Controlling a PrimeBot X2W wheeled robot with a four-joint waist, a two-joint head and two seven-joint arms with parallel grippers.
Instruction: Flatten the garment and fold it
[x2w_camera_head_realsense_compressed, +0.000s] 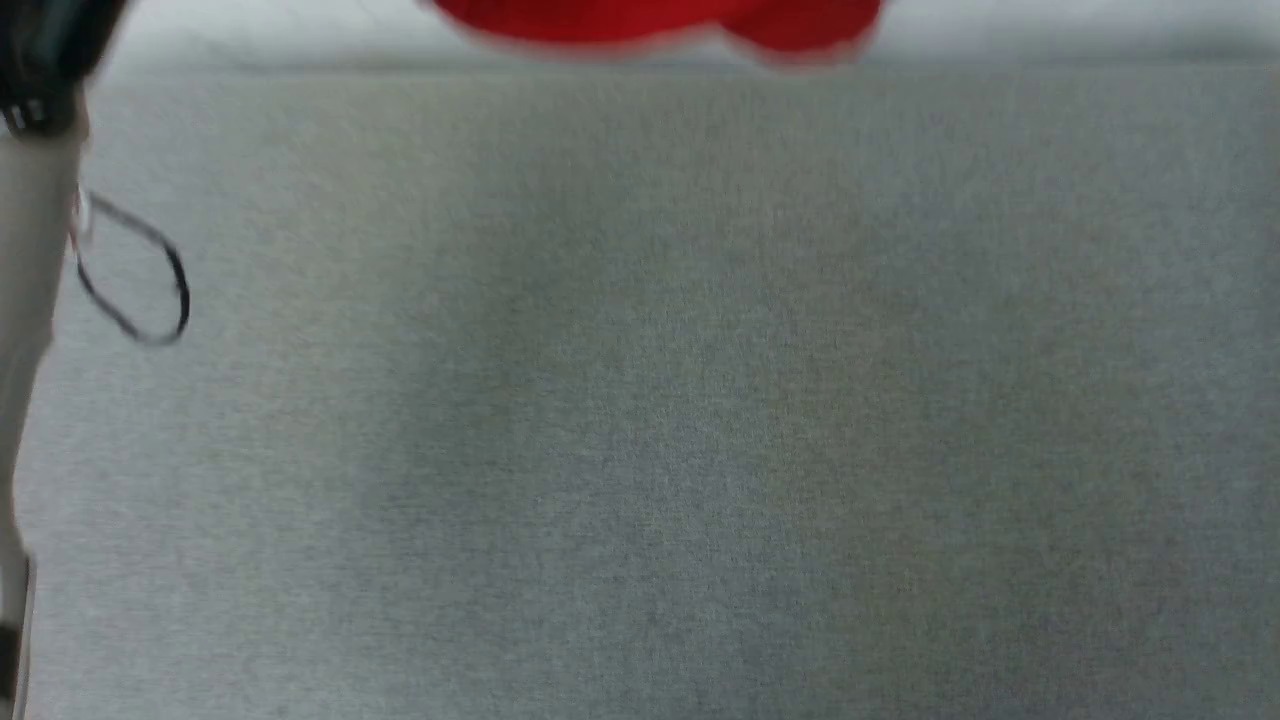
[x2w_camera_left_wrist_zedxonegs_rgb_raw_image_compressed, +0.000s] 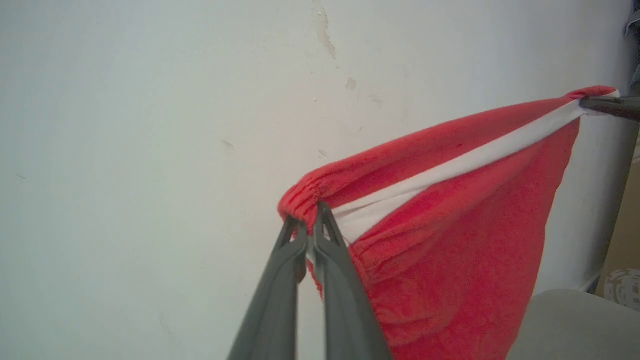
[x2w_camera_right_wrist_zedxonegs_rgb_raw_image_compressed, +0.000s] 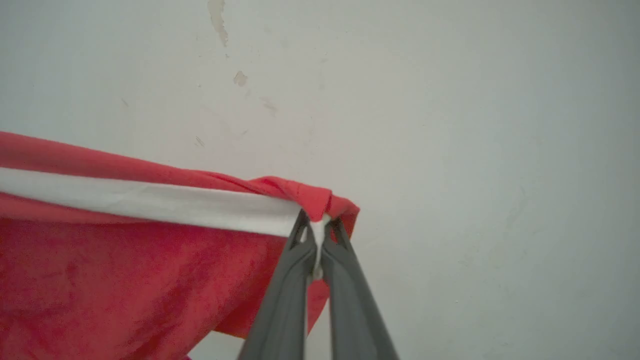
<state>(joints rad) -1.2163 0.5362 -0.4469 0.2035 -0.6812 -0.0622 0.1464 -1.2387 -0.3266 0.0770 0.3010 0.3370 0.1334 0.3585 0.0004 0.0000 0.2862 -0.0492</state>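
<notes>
Left gripper (x2w_camera_left_wrist_zedxonegs_rgb_raw_image_compressed: 306, 226) and right gripper (x2w_camera_right_wrist_zedxonegs_rgb_raw_image_compressed: 316, 229) each clamp one end of the white stripe (x2w_camera_left_wrist_zedxonegs_rgb_raw_image_compressed: 465, 165), red shorts (x2w_camera_left_wrist_zedxonegs_rgb_raw_image_compressed: 450, 260) hanging limp, seemingly light.

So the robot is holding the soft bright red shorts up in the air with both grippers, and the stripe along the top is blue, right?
Almost. The stripe is white, not blue; the left wrist view shows it. The rest is right: the soft bright red shorts hang in the air, with the left gripper and the right gripper each shut on one end.
</notes>
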